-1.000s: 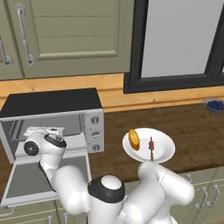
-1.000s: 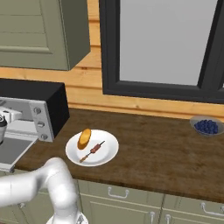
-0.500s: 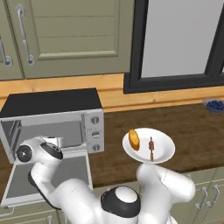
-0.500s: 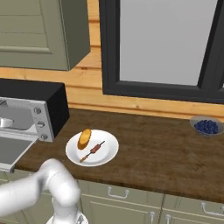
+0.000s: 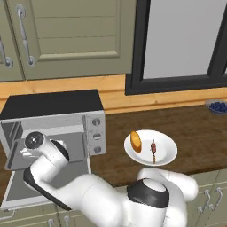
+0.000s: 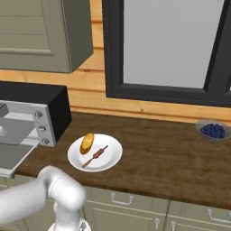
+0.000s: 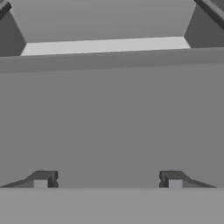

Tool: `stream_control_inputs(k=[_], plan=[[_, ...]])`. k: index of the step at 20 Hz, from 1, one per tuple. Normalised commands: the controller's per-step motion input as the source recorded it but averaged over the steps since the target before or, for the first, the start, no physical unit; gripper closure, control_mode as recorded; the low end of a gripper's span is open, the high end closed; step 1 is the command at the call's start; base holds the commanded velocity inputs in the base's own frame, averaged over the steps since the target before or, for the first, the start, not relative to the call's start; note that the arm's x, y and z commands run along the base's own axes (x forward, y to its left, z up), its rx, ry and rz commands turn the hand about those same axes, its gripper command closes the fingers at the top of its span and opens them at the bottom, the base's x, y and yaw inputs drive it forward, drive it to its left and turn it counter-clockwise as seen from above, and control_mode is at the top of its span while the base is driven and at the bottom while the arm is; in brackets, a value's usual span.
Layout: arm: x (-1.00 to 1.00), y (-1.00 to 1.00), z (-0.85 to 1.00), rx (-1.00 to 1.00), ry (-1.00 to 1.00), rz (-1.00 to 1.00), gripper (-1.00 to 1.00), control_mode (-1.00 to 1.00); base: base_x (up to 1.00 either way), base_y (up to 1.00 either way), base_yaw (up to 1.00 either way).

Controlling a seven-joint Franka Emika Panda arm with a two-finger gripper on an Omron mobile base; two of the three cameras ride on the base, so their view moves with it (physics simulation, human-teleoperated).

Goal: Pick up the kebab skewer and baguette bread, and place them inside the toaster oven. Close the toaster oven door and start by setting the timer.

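The toaster oven [image 5: 53,106] stands at the left of the counter with its door [image 5: 15,190] folded down flat in front of it. My arm bends left over the door, its wrist [image 5: 35,141] in front of the oven's mouth. In the hand view my gripper [image 7: 107,181] is open, fingertips [image 7: 41,179] wide apart with nothing between them, facing a flat grey surface with the oven's cavity [image 7: 105,19] beyond. The baguette bread [image 5: 135,141] and the kebab skewer [image 5: 153,147] lie side by side on a white plate [image 5: 166,155] right of the oven, untouched.
A small bowl of blueberries [image 6: 213,131] sits far right by the dark window frame [image 6: 158,92]. Three knobs [image 5: 96,135] run down the oven's right side. Bare brown counter [image 6: 162,153] lies between plate and bowl. Cabinets hang above the oven.
My arm has changed its bend in front of the oven's opening, and the hand has left the right base view. Plate, bread and skewer have not moved.
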Motion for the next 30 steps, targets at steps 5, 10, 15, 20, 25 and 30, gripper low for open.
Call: stream_control_inputs(k=[5, 10, 15, 20, 25, 30], plan=[[-0.77, -0.01, 0.66, 0.02, 0.30, 0.02, -1.00, -1.00, 0.00, 0.00, 0.00], [-1.00, -0.20, 1.00, 0.01, 0.09, 0.00, -1.00, -1.00, 0.00, 0.00, 0.00], [-0.63, -0.98, 0.39, 0.00, 0.00, -0.03, -1.00, -1.00, 0.00, 0.00, 0.00], [-0.12, -1.00, 0.15, 0.00, 0.03, -0.02, -1.00, -1.00, 0.00, 0.00, 0.00], [-0.01, -1.00, 0.03, 0.00, 0.10, 0.00, -1.00, -1.00, 0.00, 0.00, 0.00], [0.00, -1.00, 0.01, 0.00, 0.17, 0.00, -1.00, -1.00, 0.00, 0.00, 0.00]])
